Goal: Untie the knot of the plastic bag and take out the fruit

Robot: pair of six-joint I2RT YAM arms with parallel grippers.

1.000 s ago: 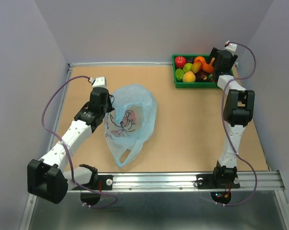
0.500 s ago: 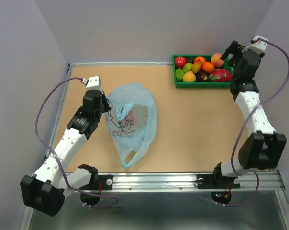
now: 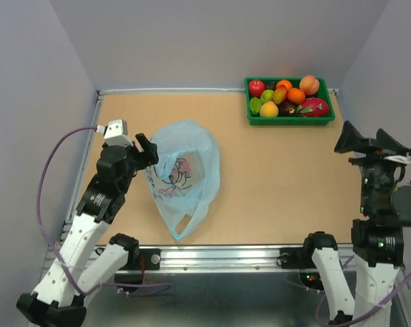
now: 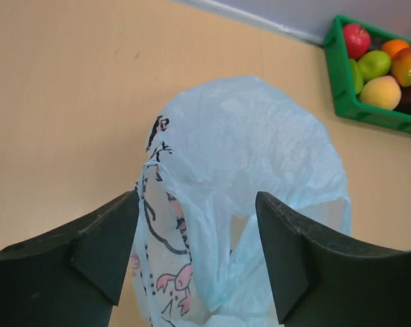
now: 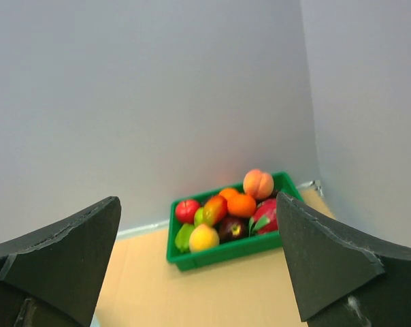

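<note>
Plastic bag (image 3: 192, 146) lies flat on the table (image 3: 280, 184), left of centre. Its long axis runs far-to-near: rounded closed end toward the back wall, handle loop (image 3: 182, 228) pointing at the near edge and tilted slightly right. The cartoon print faces up.

Left gripper (image 3: 150, 151) is at the bag's left edge with its jaws spread wide. In the wrist view the bag sits between the fingers (image 4: 103, 252); cannot tell whether plastic touches either pad.

Right gripper (image 3: 369, 139) is raised at the right side, well apart from the bag, jaws wide and nothing held.

Fruit (image 3: 287, 99) is in the green tray (image 3: 249, 102) at the far right corner, with a peach (image 3: 309, 84) at its back right.

Versus 0.5 s ago: the right arm has left the tray's right end and swung back toward the near edge. The left arm has shifted slightly left and nearer. Bag and tray have not moved noticeably
</note>
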